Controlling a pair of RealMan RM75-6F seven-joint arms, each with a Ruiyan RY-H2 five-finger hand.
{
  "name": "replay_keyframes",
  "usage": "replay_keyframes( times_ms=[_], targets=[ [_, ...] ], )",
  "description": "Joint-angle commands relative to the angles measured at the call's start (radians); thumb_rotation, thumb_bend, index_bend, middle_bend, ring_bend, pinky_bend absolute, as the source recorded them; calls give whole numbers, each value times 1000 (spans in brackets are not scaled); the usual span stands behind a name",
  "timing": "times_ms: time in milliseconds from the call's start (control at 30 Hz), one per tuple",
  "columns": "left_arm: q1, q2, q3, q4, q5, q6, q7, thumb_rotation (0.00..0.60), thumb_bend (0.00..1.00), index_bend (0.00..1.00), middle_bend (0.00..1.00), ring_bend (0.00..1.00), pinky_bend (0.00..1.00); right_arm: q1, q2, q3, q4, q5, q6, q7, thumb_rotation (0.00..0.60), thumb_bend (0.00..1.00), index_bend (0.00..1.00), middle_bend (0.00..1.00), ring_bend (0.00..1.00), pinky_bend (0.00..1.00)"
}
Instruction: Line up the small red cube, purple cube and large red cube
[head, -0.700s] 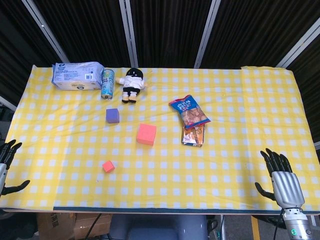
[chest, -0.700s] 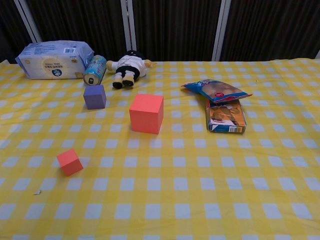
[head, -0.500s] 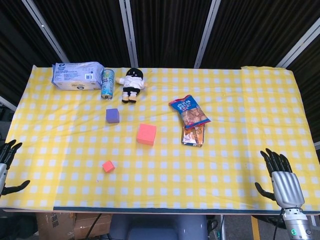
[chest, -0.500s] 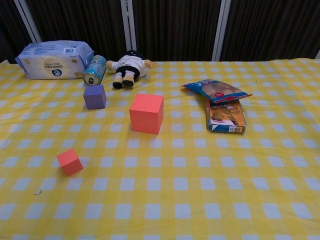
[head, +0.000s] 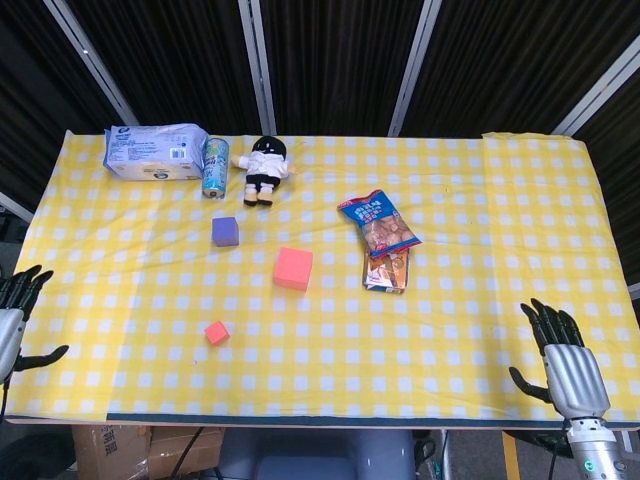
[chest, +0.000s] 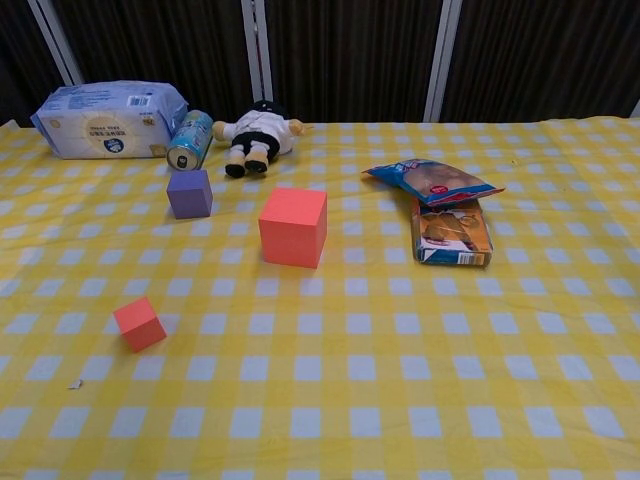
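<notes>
My left hand (head: 14, 318) waits spread and empty off the table's left edge. On the yellow checked cloth (head: 480, 250) the small red foam cube (head: 216, 333), purple foam cube (head: 225, 231) and large red foam cube (head: 293, 268) sit scattered (no row yet). My right hand (head: 566, 368) hovers spread, ready.

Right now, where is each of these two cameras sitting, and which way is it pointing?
Head view: sits high above the near table edge, looking steeply down on the whole yellow checked table; the left hand and right hand show at the lower corners, both holding nothing.
Chest view: sits low at the near edge, looking across the table toward the dark curtain; no part of the robot shows.
Shared: small red cube, purple cube, large red cube, doll.
</notes>
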Motion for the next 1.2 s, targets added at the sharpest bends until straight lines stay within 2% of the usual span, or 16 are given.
replay_keyframes(
  times_ms=[33, 133, 300, 433, 633, 900, 1200],
  targets=[
    [-97, -16, -71, -6, -118, -89, 97, 600, 186, 0, 0, 0, 0, 3, 5, -2, -3, 3, -11, 11, 600, 344, 0, 0, 0, 0],
    [-171, -42, -119, -5, -231, -153, 163, 600, 186, 15, 0, 0, 0, 6, 10, -2, -9, 4, -18, 26, 600, 344, 0, 0, 0, 0],
    [-286, -97, -176, 27, -408, -234, 259, 600, 204, 96, 0, 0, 0, 10, 16, -4, -14, 4, -29, 44, 600, 345, 0, 0, 0, 0],
    [-426, -188, -212, 119, -586, -302, 385, 600, 243, 124, 0, 0, 0, 14, 24, -2, -17, 12, -42, 77, 600, 345, 0, 0, 0, 0],
    [-598, -343, -231, 288, -802, -348, 523, 600, 258, 199, 0, 0, 0, 24, 38, 1, -21, 27, -67, 119, 600, 345, 0, 0, 0, 0],
    [-753, -509, -227, 508, -952, -401, 625, 600, 258, 227, 0, 0, 0, 25, 51, -1, -28, 30, -76, 148, 600, 344, 0, 0, 0, 0],
    [-850, -629, -217, 662, -1008, -434, 678, 600, 258, 213, 0, 0, 0, 26, 58, -3, -32, 31, -80, 169, 600, 345, 0, 0, 0, 0]
  ],
)
